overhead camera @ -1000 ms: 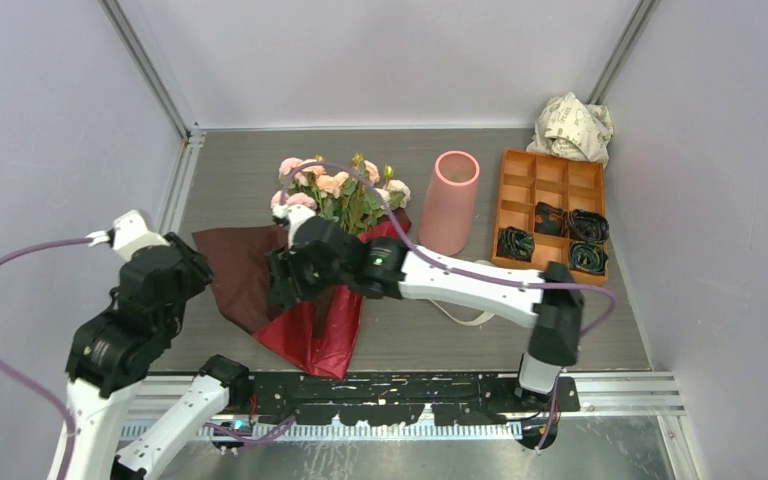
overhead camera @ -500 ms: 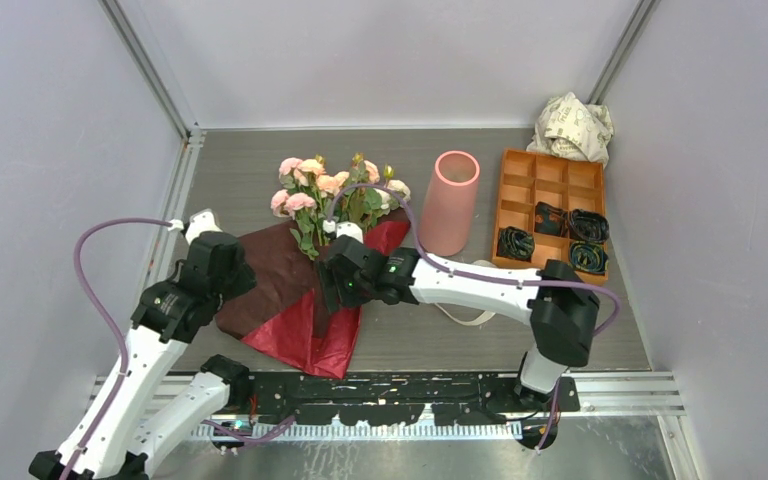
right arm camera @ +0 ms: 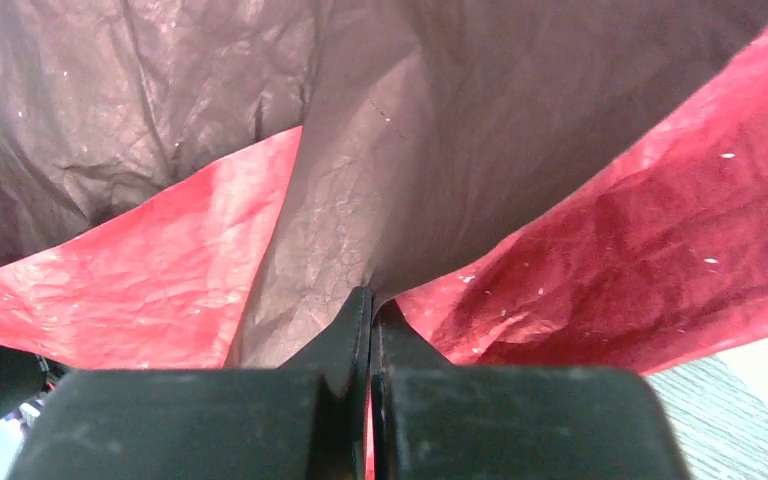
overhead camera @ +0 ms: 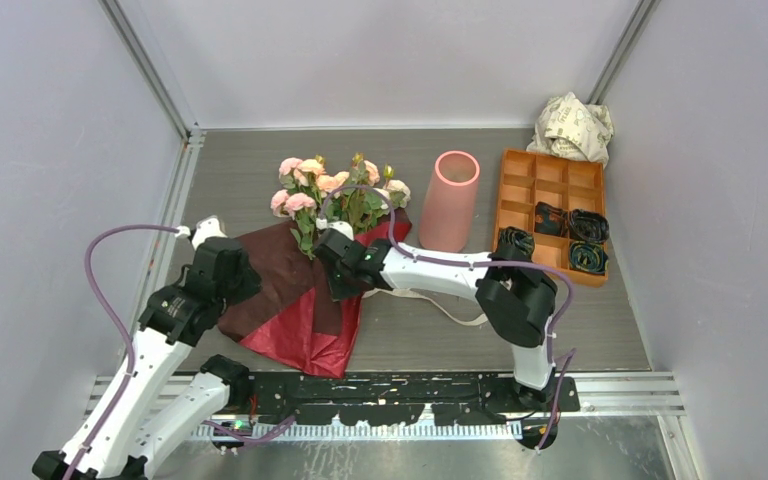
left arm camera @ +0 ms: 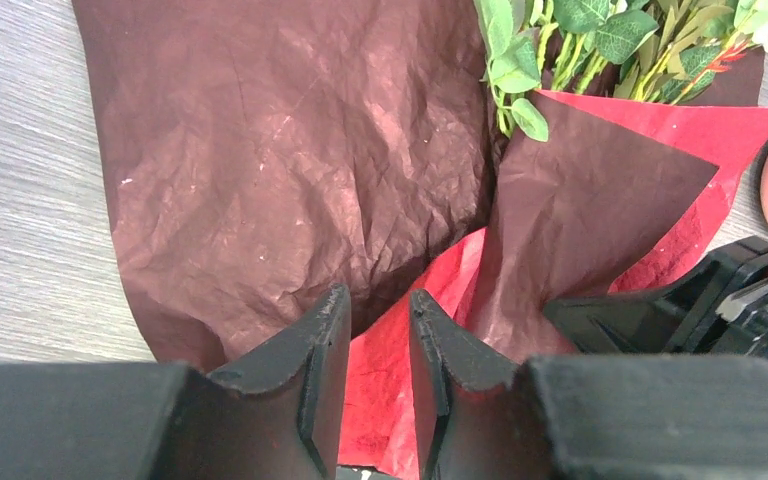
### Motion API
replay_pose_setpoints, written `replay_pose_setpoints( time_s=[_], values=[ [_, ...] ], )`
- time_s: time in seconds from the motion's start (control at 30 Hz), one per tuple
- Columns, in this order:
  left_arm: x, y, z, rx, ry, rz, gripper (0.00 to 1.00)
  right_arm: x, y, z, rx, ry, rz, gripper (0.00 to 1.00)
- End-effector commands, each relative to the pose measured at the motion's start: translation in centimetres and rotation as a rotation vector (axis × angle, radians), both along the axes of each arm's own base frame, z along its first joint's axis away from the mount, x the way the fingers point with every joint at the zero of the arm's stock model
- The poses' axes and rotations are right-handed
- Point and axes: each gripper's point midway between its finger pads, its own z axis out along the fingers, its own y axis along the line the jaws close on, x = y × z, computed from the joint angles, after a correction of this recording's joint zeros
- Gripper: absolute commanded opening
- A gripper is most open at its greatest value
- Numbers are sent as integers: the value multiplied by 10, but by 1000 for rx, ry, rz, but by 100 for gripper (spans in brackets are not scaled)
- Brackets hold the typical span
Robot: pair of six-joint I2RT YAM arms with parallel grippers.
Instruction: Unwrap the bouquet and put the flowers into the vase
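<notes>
A: Where do we see the bouquet (overhead camera: 295, 300)?
B: Lying on the table (overhead camera: 420, 345), left of the vase (overhead camera: 453, 205). Its paper (left arm camera: 260, 150) is only partly open, with a dark sheet flat on the left and red sheets below and to the right. The flowers (overhead camera: 335, 183) point toward the far wall.
A: And the vase?
B: Upright, mouth up, near the flower heads. As far as we can tell, it is not touching them.
A: What do we make of the right gripper (right arm camera: 368, 300)?
B: Its fingers are pressed together on a fold of the dark paper where it rises over the red — pinched right at the tips.
A: And the left gripper (left arm camera: 375, 310)?
B: Low over the paper's near-left part, fingers a narrow gap apart — red paper shows behind the gap. The right arm's black wrist sits just to its right.
</notes>
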Motion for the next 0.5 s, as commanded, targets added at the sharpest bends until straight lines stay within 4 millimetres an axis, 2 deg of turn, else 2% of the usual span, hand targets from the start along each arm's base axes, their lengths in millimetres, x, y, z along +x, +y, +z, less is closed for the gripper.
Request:
replay_pose_setpoints(
  time_s=[0.0, 0.1, 0.3, 0.47],
  values=[
    [13, -11, 2, -50, -45, -14, 29, 17, 2, 38, 54, -81, -49, 1],
    [18, -23, -6, -83, -35, -48, 29, 19, -30, 56, 5, -140, -108, 1],
    [32, -48, -22, -143, 2, -129, 29, 10, -114, 94, -85, -248, -236, 1],
    [44, -63, -36, -166, 32, -167, 28, -4, -170, 89, -186, -254, -333, 3]
  ],
)
